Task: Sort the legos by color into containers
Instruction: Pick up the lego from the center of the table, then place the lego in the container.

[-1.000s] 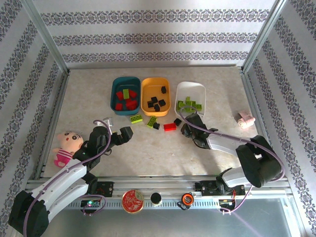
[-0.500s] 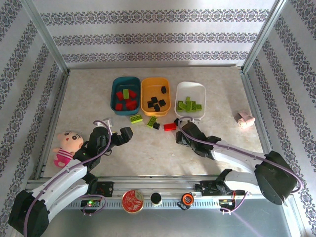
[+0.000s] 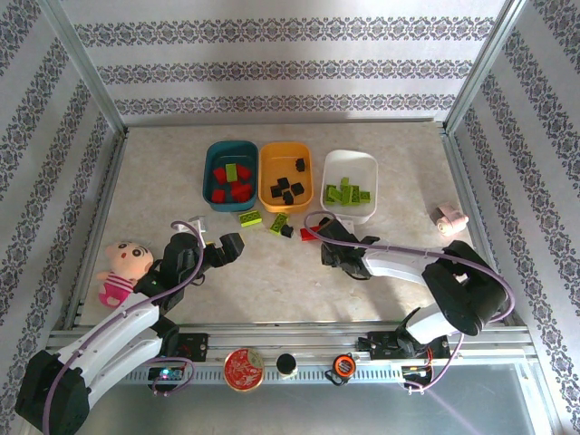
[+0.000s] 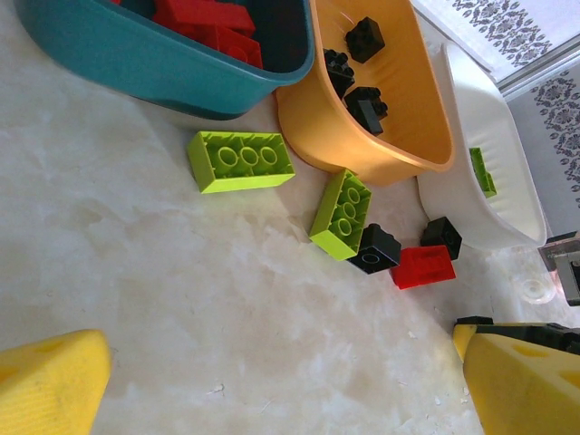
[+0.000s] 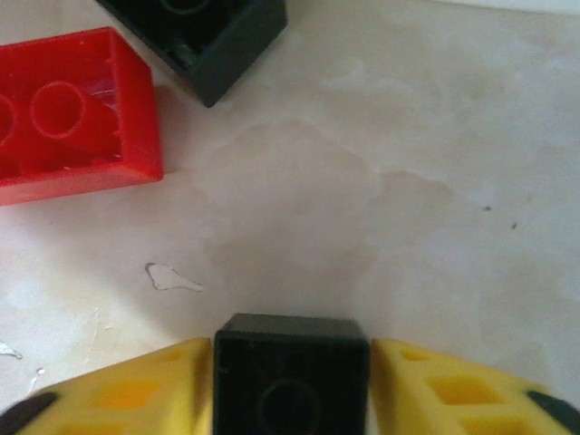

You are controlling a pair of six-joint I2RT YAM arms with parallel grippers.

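The right gripper pinches a small black lego between its two yellow fingers, one pad flat against each side. The brick looks square, so no long axis shows; a faint ring marks the face turned to the wrist camera. Whether it rests on the table or hangs just above it cannot be told. Seen from above, this gripper sits just in front of the white tray.

Just beyond the held brick lie a glossy red oblong lego, its long axis running left to right, and a second black lego.

The left gripper is spread wide and touches nothing. Ahead of it, a lime green oblong lego lies studs down on the marbled table, near the smooth teal tray and orange tray.
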